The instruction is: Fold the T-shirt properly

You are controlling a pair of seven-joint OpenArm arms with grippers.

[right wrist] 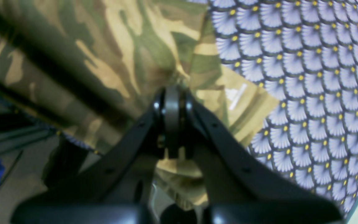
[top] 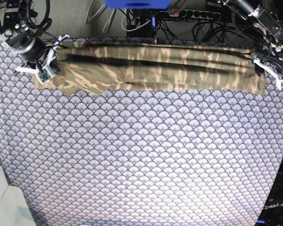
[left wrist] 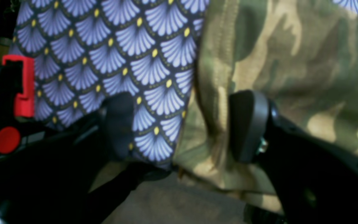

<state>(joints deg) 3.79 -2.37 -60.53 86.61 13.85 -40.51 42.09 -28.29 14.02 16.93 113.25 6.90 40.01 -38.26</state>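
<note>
Lying along the far edge of the tablecloth is the T-shirt, stretched out in a long thin strip w/ folds running along it. It's camo: tan, green & brown. The right gripper is at one end of the T-shirt, jaws pinched tight on a bunched bit of the cloth, right by a white tag. The left gripper is at the other end of the T-shirt, jaws spread wide apart, one finger over the tablecloth, the other over the T-shirt's edge, not squeezing it.
</note>
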